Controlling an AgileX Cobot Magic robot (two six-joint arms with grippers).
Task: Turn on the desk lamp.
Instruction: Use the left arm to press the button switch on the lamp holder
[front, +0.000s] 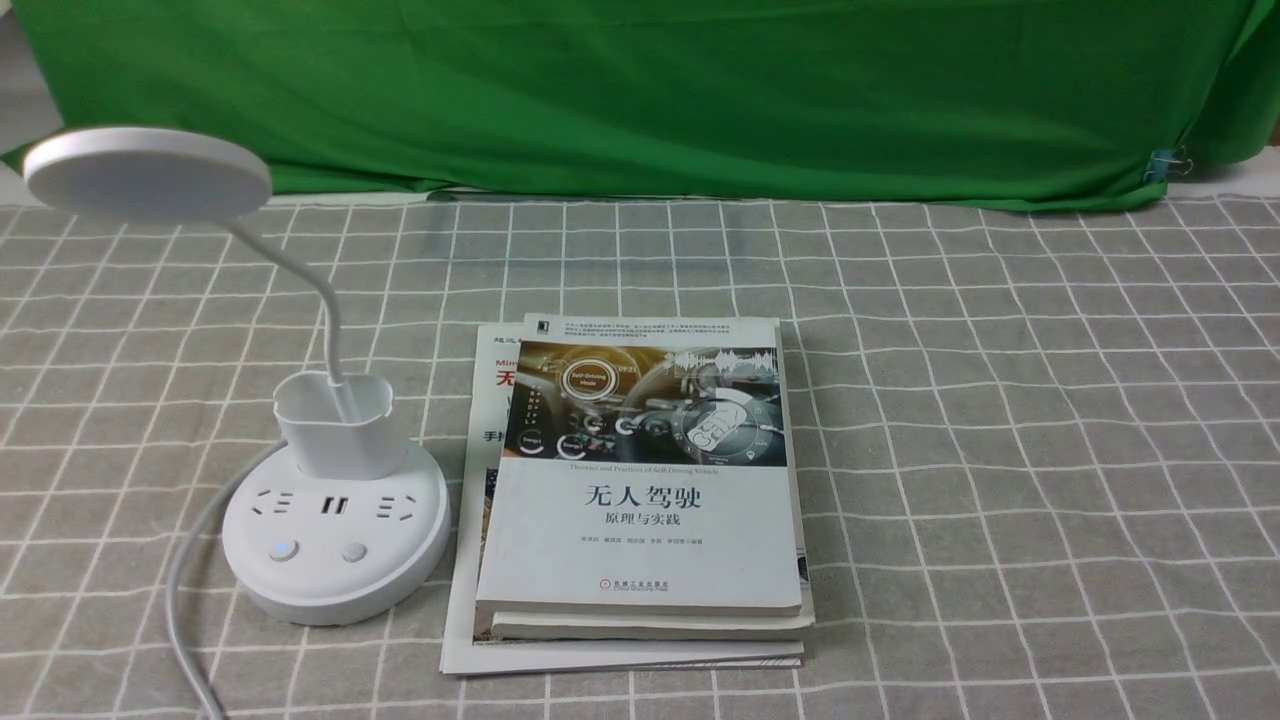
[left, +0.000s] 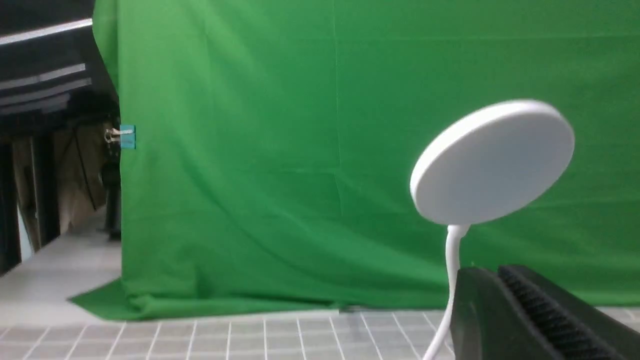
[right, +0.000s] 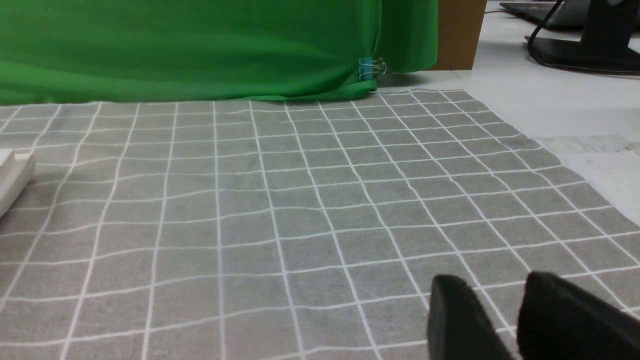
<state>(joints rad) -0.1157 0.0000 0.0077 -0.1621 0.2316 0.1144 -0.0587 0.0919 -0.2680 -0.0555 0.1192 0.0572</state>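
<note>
The white desk lamp stands at the left in the front view: disc head, bendy neck, cup holder, and a round base with sockets and two buttons. The left button glows faintly blue, and the head looks unlit. Neither gripper shows in the front view. In the left wrist view my left gripper has its fingers together and holds nothing, with the lamp head and neck just beyond it. In the right wrist view my right gripper is empty over the checked cloth, with a narrow gap between its fingertips.
A stack of books lies just right of the lamp base; its corner shows in the right wrist view. The lamp's white cord runs off the front-left edge. A green backdrop hangs behind the grey checked cloth.
</note>
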